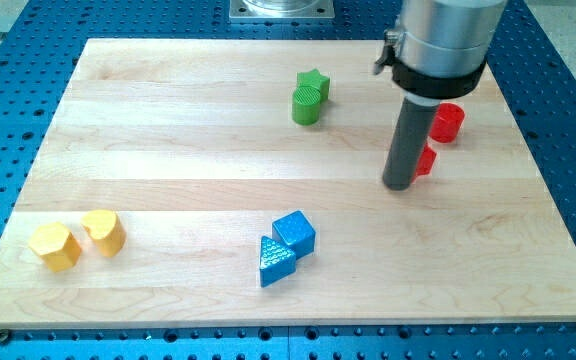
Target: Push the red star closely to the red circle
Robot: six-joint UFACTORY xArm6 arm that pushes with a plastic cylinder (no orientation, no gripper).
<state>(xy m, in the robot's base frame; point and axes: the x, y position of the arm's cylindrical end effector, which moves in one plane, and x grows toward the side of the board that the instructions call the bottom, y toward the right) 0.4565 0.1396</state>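
Observation:
My tip [399, 185] rests on the board at the view's right. A red star [427, 161] sits just right of the rod, mostly hidden behind it, touching or nearly touching it. The red circle [448, 122] stands a little up and right of the star, in view just below the arm's grey housing. A small gap shows between the two red blocks.
A green star [315, 83] and a green circle [306, 105] touch at the top centre. A blue cube [295, 232] and a blue triangle [276, 262] touch at the bottom centre. A yellow hexagon [54, 246] and a yellow heart [103, 231] lie at the bottom left.

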